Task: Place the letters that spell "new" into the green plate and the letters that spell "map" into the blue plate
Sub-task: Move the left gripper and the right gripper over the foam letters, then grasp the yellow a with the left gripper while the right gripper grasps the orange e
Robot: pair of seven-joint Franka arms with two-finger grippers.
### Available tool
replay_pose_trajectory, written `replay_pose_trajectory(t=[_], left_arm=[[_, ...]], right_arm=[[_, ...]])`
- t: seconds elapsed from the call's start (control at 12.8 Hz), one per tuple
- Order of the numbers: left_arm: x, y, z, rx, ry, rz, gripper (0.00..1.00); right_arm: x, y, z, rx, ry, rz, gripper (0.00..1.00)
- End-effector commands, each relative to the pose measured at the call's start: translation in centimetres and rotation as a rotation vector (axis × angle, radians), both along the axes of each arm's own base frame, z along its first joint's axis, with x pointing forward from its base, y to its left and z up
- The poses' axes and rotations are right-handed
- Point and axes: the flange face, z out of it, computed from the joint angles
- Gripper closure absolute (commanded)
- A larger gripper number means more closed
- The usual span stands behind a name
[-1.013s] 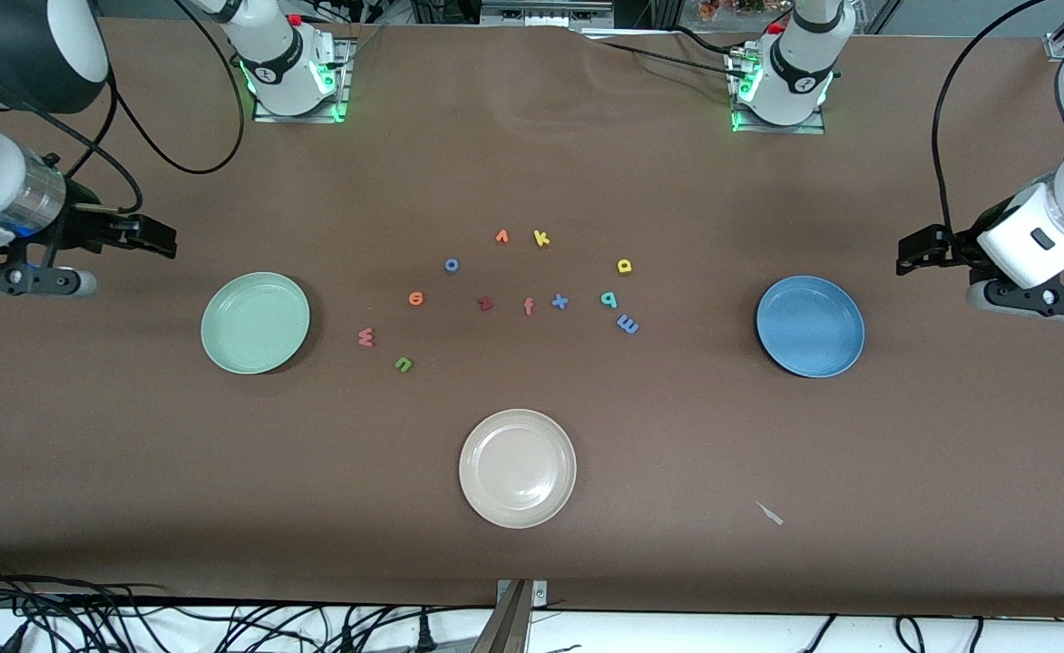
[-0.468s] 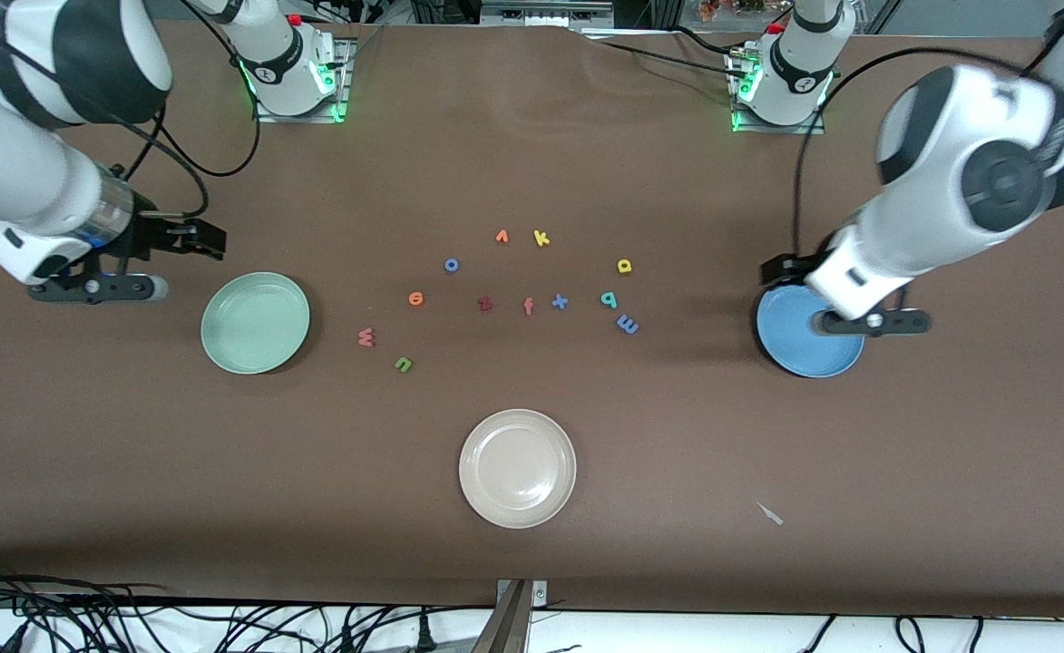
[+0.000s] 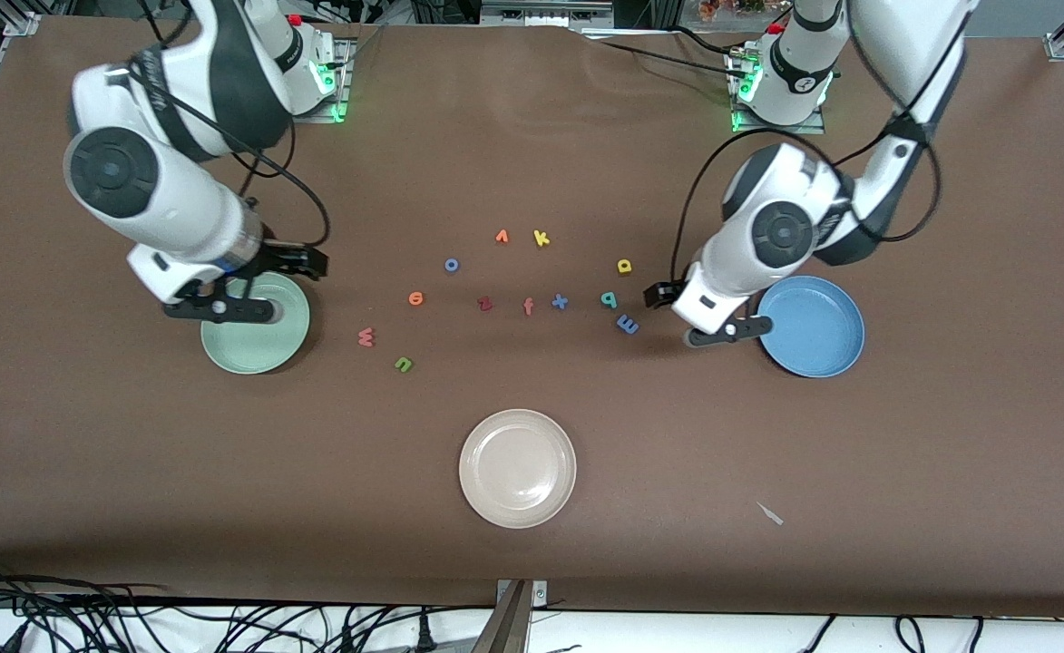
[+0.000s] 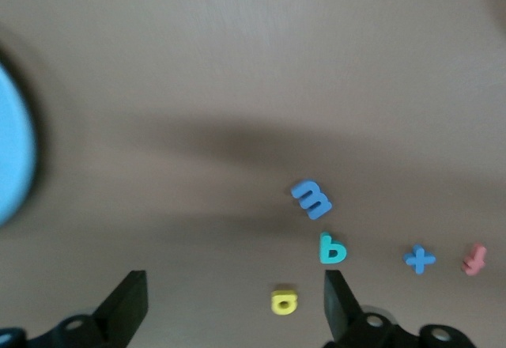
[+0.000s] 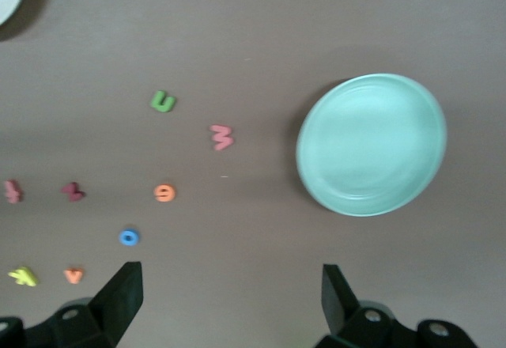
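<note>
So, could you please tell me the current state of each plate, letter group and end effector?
green plate: empty.
blue plate: empty.
cream plate: empty.
n, e, w: loose on the table.
m, a, p: loose on the table.
left end effector: open, empty, over the table beside p.
right end effector: open, empty, over the green plate's edge.

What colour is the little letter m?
Light blue; the small foam letter m shows best in the left wrist view.
</note>
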Motion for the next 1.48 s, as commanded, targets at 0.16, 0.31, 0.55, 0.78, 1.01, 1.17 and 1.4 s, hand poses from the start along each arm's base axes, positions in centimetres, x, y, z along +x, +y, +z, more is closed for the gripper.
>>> replay_pose_trajectory(t=[0.16, 0.31, 0.55, 0.78, 1.01, 1.17, 1.4], left_arm=[[-1.5, -2.8, -4.4, 0.02, 0.051, 0.141, 0.12], [-3.1, -3.9, -6.3, 0.026, 0.066, 0.132, 0.15], [-5.2, -3.8, -8.1, 0.037, 0.08, 0.117, 0.2], [-6.7, -4.2, -9.2, 0.037, 0.076, 0.108, 0.23], [-7.9, -5.3, -9.8, 0.045, 0.087, 0.098, 0.31], [-8.9, -4.9, -10.9, 0.012, 0.039, 0.109, 0.33], [-9.8, -5.0, -11.5, 0.003, 0.027, 0.103, 0.33]], right_arm=[[-1.4, 3.6, -5.0, 0.023, -0.047, -0.078, 0.0], [-2.7, 5.0, -7.9, 0.034, -0.088, -0.094, 0.0], [-4.6, 6.2, -12.1, 0.046, -0.13, -0.106, 0.0], [-5.9, 6.7, -15.5, 0.058, -0.166, -0.111, 0.0], [-6.6, 7.6, -18.7, 0.053, -0.17, -0.121, 0.0], [-6.6, 7.6, -20.2, 0.046, -0.164, -0.122, 0.0], [-6.9, 8.2, -22.8, 0.046, -0.162, -0.121, 0.0]])
